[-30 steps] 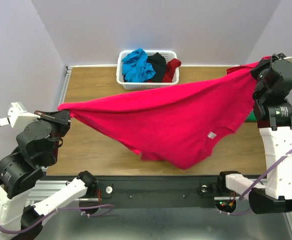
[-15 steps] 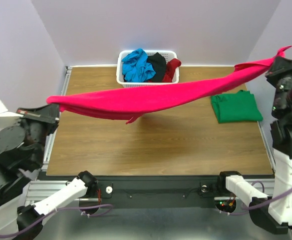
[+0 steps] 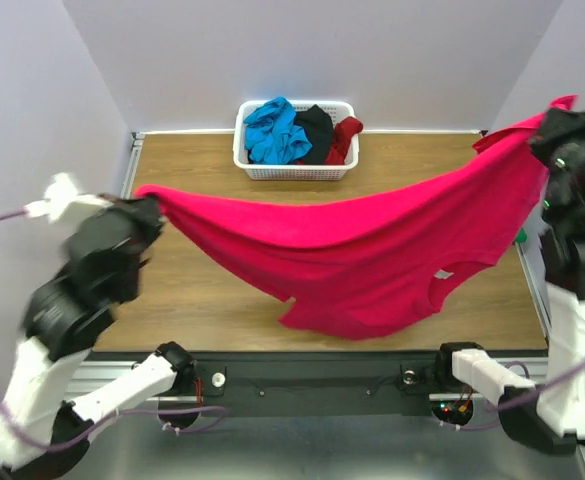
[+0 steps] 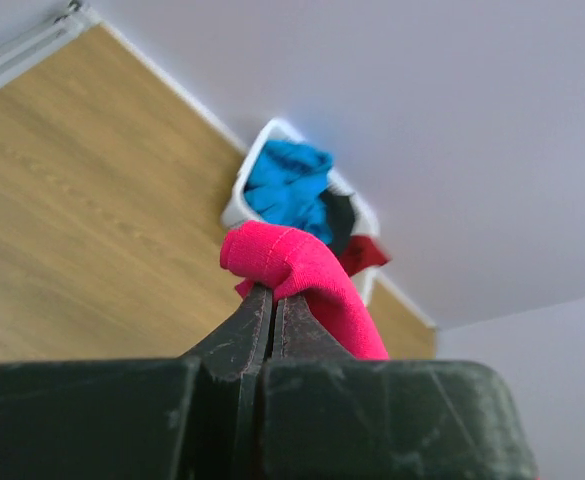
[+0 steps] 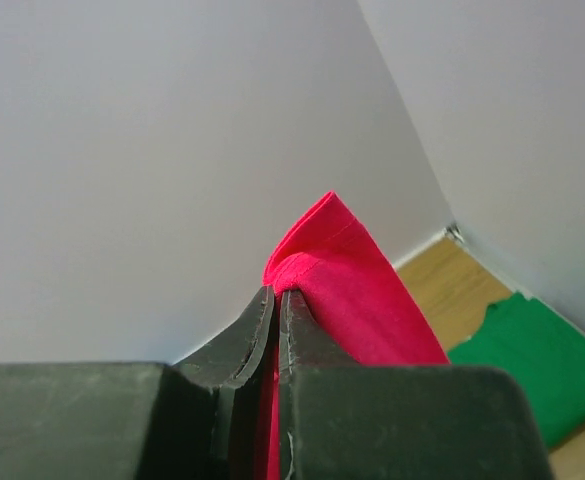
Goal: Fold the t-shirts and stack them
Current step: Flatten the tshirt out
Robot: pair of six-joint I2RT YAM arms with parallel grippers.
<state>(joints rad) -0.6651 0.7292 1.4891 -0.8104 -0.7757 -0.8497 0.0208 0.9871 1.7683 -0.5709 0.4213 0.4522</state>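
Note:
The bright pink-red t-shirt [image 3: 362, 250] hangs spread in the air between both arms, sagging towards the table's front right. My left gripper [image 3: 150, 203] is shut on its left corner, seen as a pink fold [image 4: 292, 265] at the fingertips. My right gripper [image 3: 555, 117] is shut on its raised right corner [image 5: 337, 265]. A folded green t-shirt [image 5: 532, 355] lies on the table at the right, almost all hidden behind the pink-red one in the top view. Blue [image 3: 272, 130], black [image 3: 315, 125] and dark red [image 3: 344, 138] t-shirts lie in the basket.
The white lattice basket [image 3: 292, 170] stands at the table's far edge, centre; it also shows in the left wrist view [image 4: 234, 207]. Walls close in the table on the left, back and right. The wooden table [image 3: 202, 290] shows bare under the left of the shirt.
The pink-red shirt was stretched taut and high half a second ago; now the left gripper has come inward and it sags wide again. The green shirt is covered from the top view.

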